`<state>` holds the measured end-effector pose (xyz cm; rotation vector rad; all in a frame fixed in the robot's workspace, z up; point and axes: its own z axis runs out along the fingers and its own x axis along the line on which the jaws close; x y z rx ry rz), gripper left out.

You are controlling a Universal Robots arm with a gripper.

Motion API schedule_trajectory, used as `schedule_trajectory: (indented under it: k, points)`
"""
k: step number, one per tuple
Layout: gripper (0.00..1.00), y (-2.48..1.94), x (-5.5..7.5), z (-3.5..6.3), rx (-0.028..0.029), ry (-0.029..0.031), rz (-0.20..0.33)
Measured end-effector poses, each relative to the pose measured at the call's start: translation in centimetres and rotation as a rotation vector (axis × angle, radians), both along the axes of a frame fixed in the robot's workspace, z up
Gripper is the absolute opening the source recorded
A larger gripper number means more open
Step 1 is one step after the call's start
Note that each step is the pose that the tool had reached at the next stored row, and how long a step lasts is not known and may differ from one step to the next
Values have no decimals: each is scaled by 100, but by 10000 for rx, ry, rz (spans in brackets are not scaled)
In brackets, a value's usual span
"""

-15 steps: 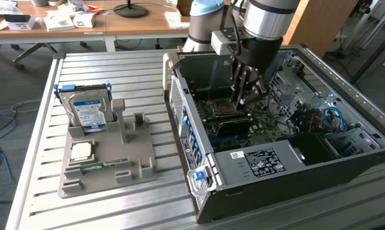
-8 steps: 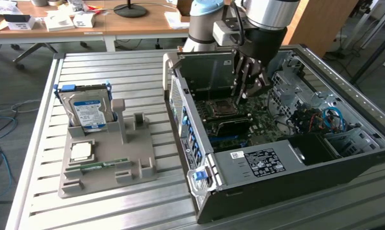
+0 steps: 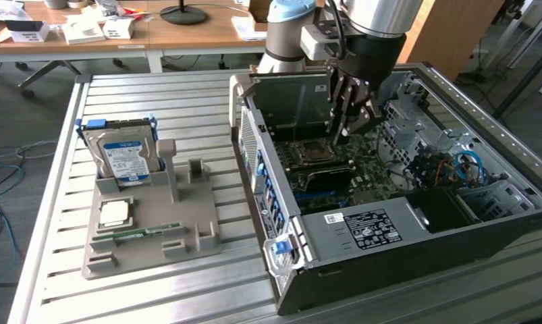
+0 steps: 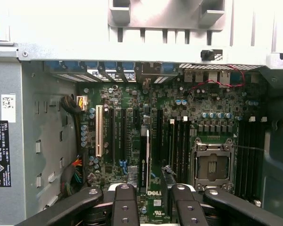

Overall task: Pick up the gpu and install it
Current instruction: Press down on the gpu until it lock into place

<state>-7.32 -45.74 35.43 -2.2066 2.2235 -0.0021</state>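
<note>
The gripper point(image 3: 347, 125) reaches down into the open computer case point(image 3: 415, 243). Its fingers point(image 4: 125, 205) are parted partway and hold nothing; the gpu point(image 4: 147, 160) stands on edge on the motherboard, apart from them. From the wrist view the card looks thin: a green board with a pale strip along it and a dark block on the side away from the empty processor socket point(image 4: 212, 165). Standing it on edge makes sense, because the card's lower edge has to meet one of the long slots point(image 4: 118, 136) on the motherboard point(image 4: 198, 108) straight on. The card stands well below the fingertips, in line with those slots. I cannot tell whether it is fully seated in a slot.

The case lies on its side with the cover off, so the fingers can come in from above. Below the fingertips it holds the motherboard, and a bundle of wires point(image 4: 73, 174) lies off to one side of the fingers. Blue cables point(image 3: 464, 165) sit well away from the fingers, toward the drive bays.

Well apart from the fingers, outside the case, a grey parts holder point(image 3: 194, 253) rests on the slatted table point(image 3: 163, 94). It keeps each part in its own nest:
- a hard drive point(image 3: 125, 158) standing upright
- a square processor chip point(image 3: 114, 213) lying flat
- a memory stick point(image 3: 149, 233) lying in a groove

The holder's upright posts point(image 3: 170, 155) carry nothing.
</note>
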Motion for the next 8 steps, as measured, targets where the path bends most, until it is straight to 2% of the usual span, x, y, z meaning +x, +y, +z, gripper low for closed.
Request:
schedule_trajectory:
  k: [8]
  points:
    - [34, 0, 0, 0, 0, 0, 0]
